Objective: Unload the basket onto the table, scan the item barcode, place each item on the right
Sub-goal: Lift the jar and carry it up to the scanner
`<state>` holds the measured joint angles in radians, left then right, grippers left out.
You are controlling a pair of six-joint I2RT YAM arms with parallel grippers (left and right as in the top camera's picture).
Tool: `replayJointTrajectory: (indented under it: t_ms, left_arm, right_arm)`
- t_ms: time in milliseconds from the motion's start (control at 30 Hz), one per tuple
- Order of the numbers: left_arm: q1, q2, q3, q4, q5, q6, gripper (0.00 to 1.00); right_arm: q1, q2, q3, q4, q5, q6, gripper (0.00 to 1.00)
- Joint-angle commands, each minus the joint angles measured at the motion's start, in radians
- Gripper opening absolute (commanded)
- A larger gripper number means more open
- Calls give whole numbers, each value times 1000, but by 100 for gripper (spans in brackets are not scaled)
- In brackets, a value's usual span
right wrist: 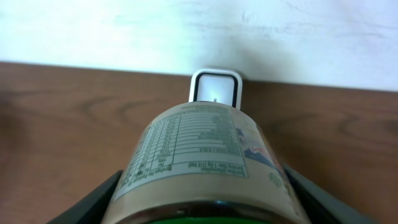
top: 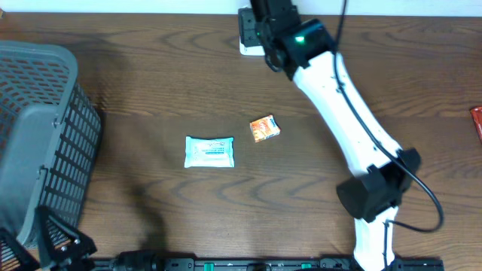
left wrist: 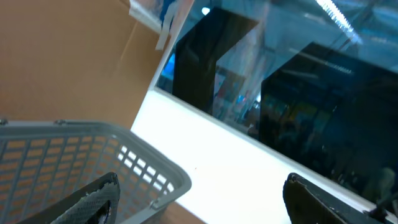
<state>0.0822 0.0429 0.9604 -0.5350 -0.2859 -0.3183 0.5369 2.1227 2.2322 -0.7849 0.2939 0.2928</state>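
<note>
Right gripper (right wrist: 205,205): clamped on the bottle (right wrist: 199,155), one finger on each side.
Bottle: held near the table's (top: 151,83) far edge, pointing at the scanner (right wrist: 215,87), printed label facing the wrist camera.
Scanner: white, standing at the far edge.
Left gripper (left wrist: 202,190): fingers apart, nothing between them, at the near-left corner.
Basket (top: 75,143): grey, along the left edge.
Packet (top: 209,151), orange box (top: 264,129): mid-table, near each other, not touching.
</note>
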Motion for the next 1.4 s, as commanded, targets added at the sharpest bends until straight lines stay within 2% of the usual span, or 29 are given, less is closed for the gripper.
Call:
replayJointTrajectory:
  t_ms: [0,133,433,667,1133,1367]
  left_arm:
    - [-5,-7,-31,1,16,-9,84]
    - [-5,-7,-65,-2,11,-8,84]
    - [-5,-27,-175,-7,5,-8,84]
    - [-5,-40,-231,-34,5,-8,84]
    - [-5,-40,-237,-56,5,-9,84]
    - [-5,-40,-237,-79,5,-9,84]
  right_arm:
    - [-6,56,-10,96,74,-63,28]
    - [-6,143,-10,273,109,-82,27]
    - [-32,293,-10,550,109,-105,32]
    - [-37,367,-10,747,114,-254,32]
    - [-83,401,-10,771,139,-262,34]
    - [-80,348,-9,652,143,-280,32]
